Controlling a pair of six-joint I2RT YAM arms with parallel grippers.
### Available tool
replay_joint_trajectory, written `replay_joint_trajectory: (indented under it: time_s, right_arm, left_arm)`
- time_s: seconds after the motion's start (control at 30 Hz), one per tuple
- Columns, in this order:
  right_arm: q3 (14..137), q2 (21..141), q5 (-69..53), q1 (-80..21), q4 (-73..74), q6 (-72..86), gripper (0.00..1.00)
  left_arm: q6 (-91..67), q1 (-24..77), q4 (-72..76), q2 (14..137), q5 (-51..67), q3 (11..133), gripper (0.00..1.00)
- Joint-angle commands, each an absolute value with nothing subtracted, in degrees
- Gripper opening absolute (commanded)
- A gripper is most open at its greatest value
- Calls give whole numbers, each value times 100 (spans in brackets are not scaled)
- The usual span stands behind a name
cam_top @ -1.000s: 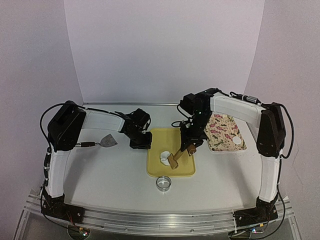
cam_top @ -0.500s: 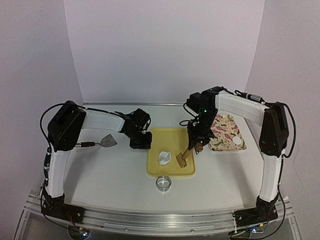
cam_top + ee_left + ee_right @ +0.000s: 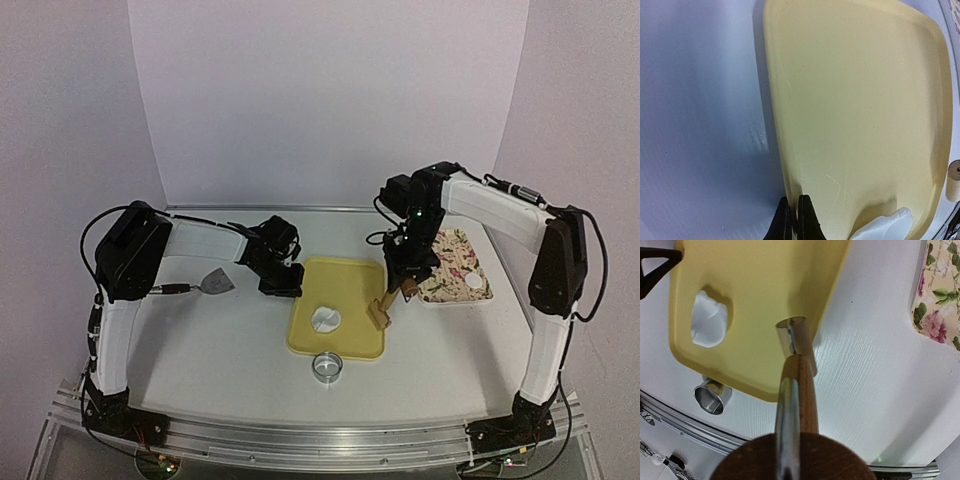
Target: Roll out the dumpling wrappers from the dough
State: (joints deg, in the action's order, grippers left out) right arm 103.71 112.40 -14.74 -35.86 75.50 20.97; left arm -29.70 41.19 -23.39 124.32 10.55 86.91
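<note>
Surface: white tabletop (image 3: 200, 345), pale lilac walls on three sides, both arm bases at the near edge.
Nearest item: shiny round metal ring cutter (image 3: 327, 366), upright on the table just in front of the board, not touching it.
Board: pale yellow plastic cutting board with rounded corners (image 3: 345, 278), lying flat mid-table.
Dough: white dough lump (image 3: 326, 319) on the board's near half. Its outline is uneven and it looks thicker than a wrapper, so it is judged not yet rolled out.
Right gripper (image 3: 405, 283): clenched on the upper end of a wooden rolling pin (image 3: 381, 308). The pin hangs tilted, its lower end over the board's right edge.
Key relation: the lump lies left of the pin's lower end, near but apart. The pin's long axis slants from the gripper toward the near left. The right arm holds the tool, so the coming move is judged to be a shift left onto the lump.
Left gripper (image 3: 283, 287): fingers closed on the board's left rim.
Right side, farther back: floral-patterned rectangular tray (image 3: 445, 262) carrying one thin white round dumpling wrapper (image 3: 472, 283) near its near-right corner.
Left side, farther back: grey triangular scraper (image 3: 213, 282) on the table beside the left arm.
Unclear: whether the pin's end touches the board. In the right wrist view the pin hides the fingers.
</note>
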Motion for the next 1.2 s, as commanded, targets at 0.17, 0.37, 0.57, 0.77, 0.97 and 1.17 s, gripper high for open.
replay_joint_trajectory:
  time_s: [0.17,0.37,0.57,0.77,0.97,1.17]
  right_arm:
    - [11206,10592,-1824,-4370,7893,2069,0]
    - [11372,10868,-1925,-4632,7458,2244,0]
    - [11616,11372,-1934,-4767,7255,2182,0]
    - [11812,11717,-1930,-4798,7147,2072,0]
    - [11807,11895,-1936,-4808,7111,2038,0]
    - [11743,11982,-1999,-4823,7067,2005,0]
  left_arm:
    - [-2549,4131,-2548,12770,1129,8942,0]
    - [-2587,4143,-2525,12731,1129,8857,0]
    - [-2602,4168,-2507,12691,1134,8824,0]
    - [-2632,4198,-2477,12690,1137,8807,0]
    - [-2646,4216,-2451,12691,1151,8806,0]
    - [-2636,4219,-2439,12715,1151,8815,0]
